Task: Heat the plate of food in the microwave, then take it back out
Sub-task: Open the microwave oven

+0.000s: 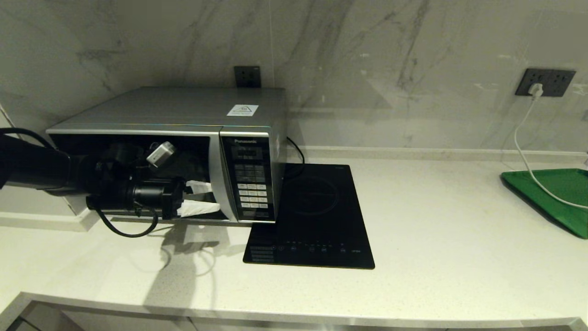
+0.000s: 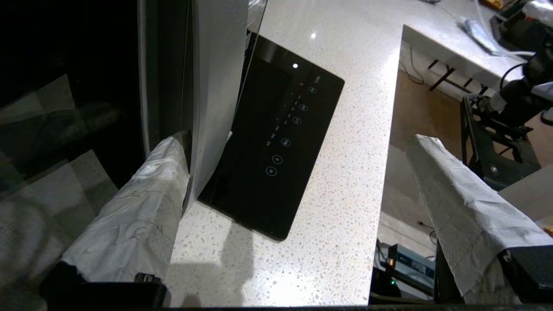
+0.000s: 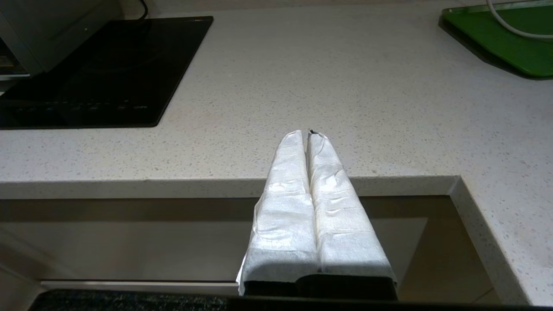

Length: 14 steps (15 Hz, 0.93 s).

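From the head, the Panasonic microwave stands on the desk with its door closed, the left hand released in front of the dark glass beside the handle strip; the plate of food cannot be seen. At the left wrist, one wrapped finger sits against the microwave's handle strip, the other finger well off it. At the right wrist, the right hand is clenched on nothing over the desk's front edge, well away from the microwave.

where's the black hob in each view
Head view: hob lies flat at centre, just right of the microwave.
Left wrist view: hob sits mid-frame, past the microwave's silver handle strip.
Right wrist view: hob fills the upper-left corner.
Shared landmark: the microwave beside it shows in all three views.
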### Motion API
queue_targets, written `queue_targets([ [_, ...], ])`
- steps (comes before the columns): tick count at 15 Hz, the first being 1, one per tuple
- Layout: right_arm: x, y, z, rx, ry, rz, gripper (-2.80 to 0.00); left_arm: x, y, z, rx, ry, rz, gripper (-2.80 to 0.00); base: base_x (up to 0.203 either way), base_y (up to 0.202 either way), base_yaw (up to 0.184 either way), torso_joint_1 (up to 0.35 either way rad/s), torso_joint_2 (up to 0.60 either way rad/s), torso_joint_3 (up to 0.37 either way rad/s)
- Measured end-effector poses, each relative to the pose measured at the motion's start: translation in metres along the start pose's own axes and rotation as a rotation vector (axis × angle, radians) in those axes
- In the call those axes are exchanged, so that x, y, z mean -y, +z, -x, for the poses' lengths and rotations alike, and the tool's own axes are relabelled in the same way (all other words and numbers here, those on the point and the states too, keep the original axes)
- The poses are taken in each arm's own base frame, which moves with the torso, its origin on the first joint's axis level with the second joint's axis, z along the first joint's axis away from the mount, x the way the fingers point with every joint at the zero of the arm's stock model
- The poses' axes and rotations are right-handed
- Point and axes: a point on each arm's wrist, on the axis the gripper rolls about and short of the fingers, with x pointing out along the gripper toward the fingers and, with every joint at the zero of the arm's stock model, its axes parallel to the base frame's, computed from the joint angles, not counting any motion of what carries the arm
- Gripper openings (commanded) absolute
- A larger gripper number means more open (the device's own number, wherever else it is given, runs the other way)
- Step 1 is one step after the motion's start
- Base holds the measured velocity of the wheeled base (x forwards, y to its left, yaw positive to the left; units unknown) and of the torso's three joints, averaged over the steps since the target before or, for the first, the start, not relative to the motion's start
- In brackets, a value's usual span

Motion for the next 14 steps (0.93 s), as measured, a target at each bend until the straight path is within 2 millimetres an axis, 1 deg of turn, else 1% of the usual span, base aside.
queue_targets([
  [3,0.0,0.0,0.0,0.0,0.0,0.0,-2.8,0.001,-0.005,0.0,0.018,-0.029,0.026,0.0,0.0,0.0,0.0,0.0,0.0,0.0],
  [6,0.0,0.0,0.0,0.0,0.0,0.0,-2.8,0.005,-0.012,0.005,0.012,-0.028,0.092,0.0,0.0,0.0,0.0,0.0,0.0,0.0],
  [9,0.0,0.0,0.0,0.0,0.0,0.0,-2.8,0.008,-0.017,0.016,0.008,-0.01,0.162,0.0,0.0,0.0,0.0,0.0,0.0,0.0],
  [12,0.0,0.0,0.0,0.0,-0.001,0.0,-2.8,0.016,-0.024,0.031,-0.003,0.012,0.277,0.0,0.0,0.0,0.0,0.0,0.0,0.0],
  [14,0.0,0.0,0.0,0.0,0.0,0.0,-2.8,0.017,-0.028,0.041,-0.002,0.041,0.299,0.0,0.0,0.0,0.0,0.0,0.0,0.0],
])
